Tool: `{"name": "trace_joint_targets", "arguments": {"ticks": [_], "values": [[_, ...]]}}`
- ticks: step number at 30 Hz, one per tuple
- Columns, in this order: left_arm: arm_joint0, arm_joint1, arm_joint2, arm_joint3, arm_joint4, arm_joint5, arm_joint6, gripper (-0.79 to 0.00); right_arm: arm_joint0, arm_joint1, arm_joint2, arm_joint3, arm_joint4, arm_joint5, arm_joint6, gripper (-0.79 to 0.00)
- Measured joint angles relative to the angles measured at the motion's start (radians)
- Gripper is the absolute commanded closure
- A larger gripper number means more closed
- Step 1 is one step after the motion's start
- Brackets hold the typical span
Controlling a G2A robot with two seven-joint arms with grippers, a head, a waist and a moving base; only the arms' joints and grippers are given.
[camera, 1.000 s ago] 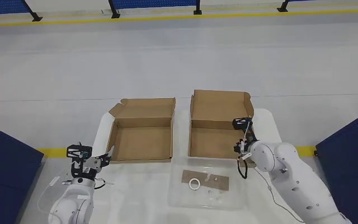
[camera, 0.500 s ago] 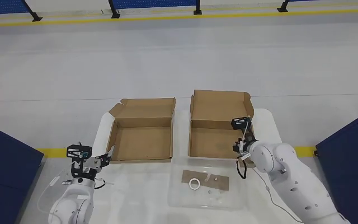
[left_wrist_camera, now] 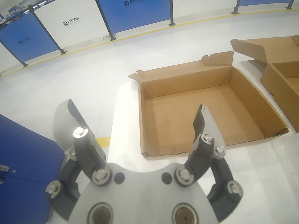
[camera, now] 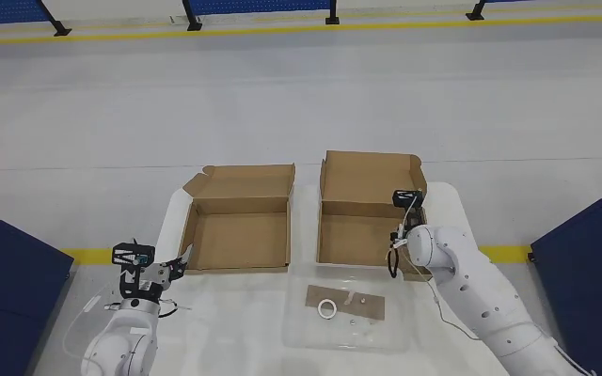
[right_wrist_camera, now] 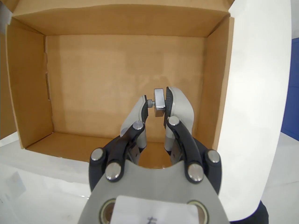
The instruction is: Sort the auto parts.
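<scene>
My right gripper point(right_wrist_camera: 156, 104) is shut on a small metal bolt point(right_wrist_camera: 158, 105) with a square head and hangs over the floor of the right cardboard box point(right_wrist_camera: 28, 82), near its front wall. From above, that arm point(camera: 428, 249) stands at the right box's point(camera: 362, 202) front right corner. My left gripper point(left_wrist_camera: 137, 120) is open and holds nothing, off the front left corner of the left cardboard box point(left_wrist_camera: 257, 108); it appears at the table's left edge point(camera: 169, 268). A white ring point(camera: 327, 307) and small parts lie in a clear tray point(camera: 310, 334) on a cardboard strip point(camera: 372, 303).
Both boxes have their lids folded open toward the back and bare floors. The left box point(camera: 240, 240) stands beside the right one with a narrow gap between. Blue panels point(camera: 28, 282) flank the table on both sides.
The right arm has moved forward and left, carrying the bolt over the right box. The left arm has not moved.
</scene>
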Motion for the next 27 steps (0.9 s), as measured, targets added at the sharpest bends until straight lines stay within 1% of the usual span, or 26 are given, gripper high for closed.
{"name": "trace_joint_targets", "arguments": {"ticks": [5, 26, 27], "values": [[0.0, 0.0, 0.0, 0.0, 0.0, 0.0, 0.0, -0.785, 0.025, -0.016, -0.024, 0.059, 0.005, 0.015, 0.01, 0.0], [0.0, 0.0, 0.0, 0.0, 0.0, 0.0, 0.0, -0.785, 0.052, -0.054, -0.042, 0.167, 0.015, 0.026, 0.006, 0.0], [0.0, 0.0, 0.0, 0.0, 0.0, 0.0, 0.0, -0.785, 0.053, -0.056, -0.043, 0.171, 0.014, 0.026, 0.007, -0.009]]}}
